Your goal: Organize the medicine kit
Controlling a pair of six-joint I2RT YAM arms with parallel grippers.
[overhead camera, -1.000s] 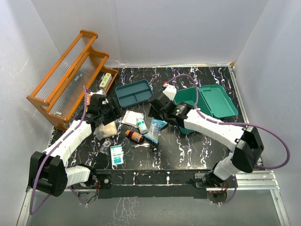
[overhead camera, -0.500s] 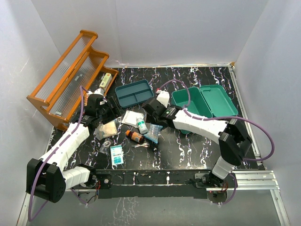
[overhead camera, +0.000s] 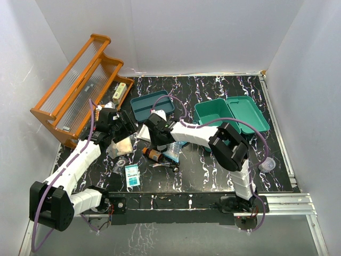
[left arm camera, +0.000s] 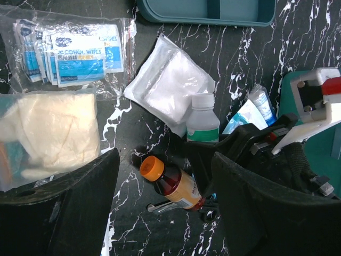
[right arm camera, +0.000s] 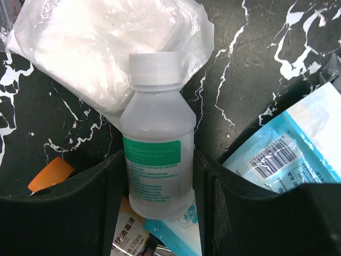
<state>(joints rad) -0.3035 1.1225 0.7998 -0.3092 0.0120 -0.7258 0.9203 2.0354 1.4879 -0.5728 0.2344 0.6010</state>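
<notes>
Left jaws released over amber bottle (left arm camera: 169, 184), right jaws straddling white bottle (right arm camera: 158, 144) against gauze packet (right arm camera: 101, 48), grip unclear

Both arms built alike: white moulded links, black joint housings. Left arm (overhead camera: 74, 165) and right arm (overhead camera: 194, 133) each carry a purple cable (overhead camera: 34, 226) looped loosely from base to wrist. Left gripper (left arm camera: 165, 160): broad matt-black fingers with rounded edges. Right gripper (right arm camera: 160, 176): same black fingers; its housing (left arm camera: 325, 101) is white with a red patch and small screws on a grey face
</notes>
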